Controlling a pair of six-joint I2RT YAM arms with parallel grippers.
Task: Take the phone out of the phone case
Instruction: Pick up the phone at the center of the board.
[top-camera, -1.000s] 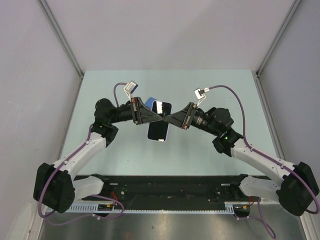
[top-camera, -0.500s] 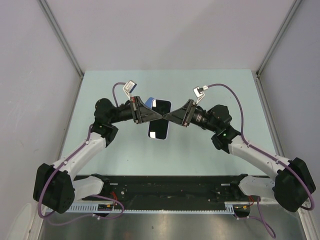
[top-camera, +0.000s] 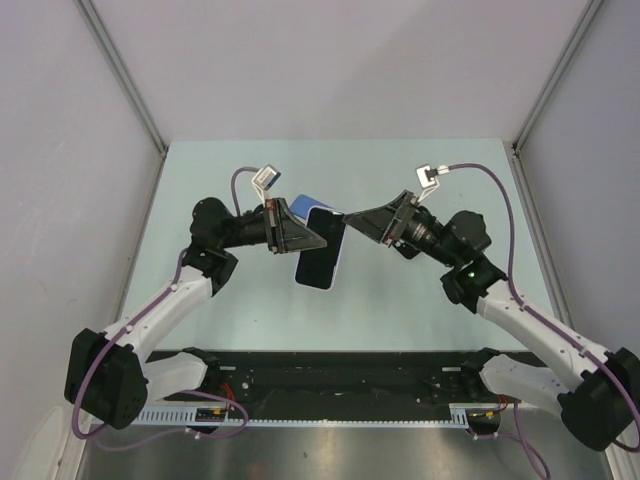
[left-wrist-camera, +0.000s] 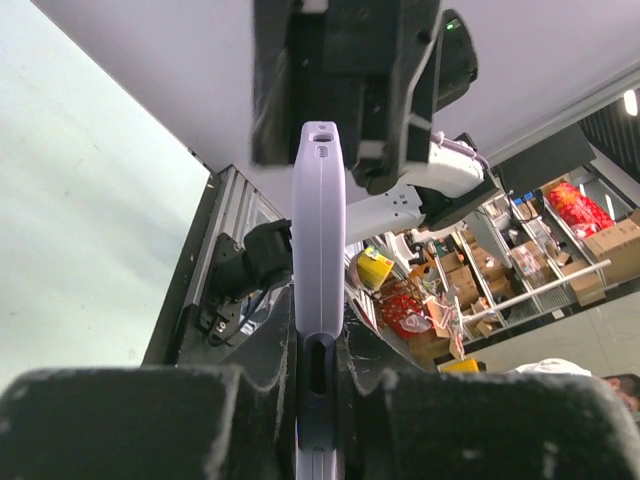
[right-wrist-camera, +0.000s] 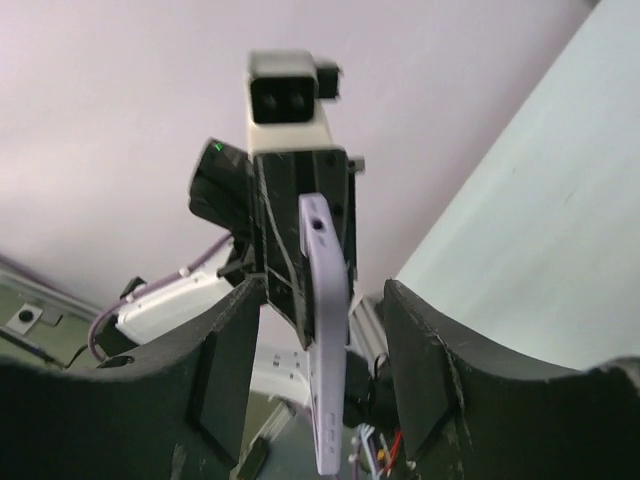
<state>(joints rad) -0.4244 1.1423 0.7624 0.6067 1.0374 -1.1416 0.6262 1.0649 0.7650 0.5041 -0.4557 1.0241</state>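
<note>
At the far left a grey wall panel and a slanting metal post border the pale green table, and a purple cable runs along the left arm. The left gripper is pinched on the phone, which is held above the middle of the table with its dark screen facing up and its lower end tipped toward the bases. The left wrist view shows the lavender phone case edge-on, clamped between the two dark fingers at the bottom of the frame; they hide its near end. A blue patch shows behind the phone's far left corner, and what it is cannot be made out. Just right of the phone's far corner is the right gripper, its jaws spread. From its own wrist camera the two fingers stand on either side of the case's thin edge with a gap on both sides. Whether any tip touches the case cannot be told from above. Beyond the case that view shows the left arm's wrist camera. The right arm carries another purple cable. A black rail lies along the near edge. Shelves and boxes fill the blurred right of the left wrist view.
</note>
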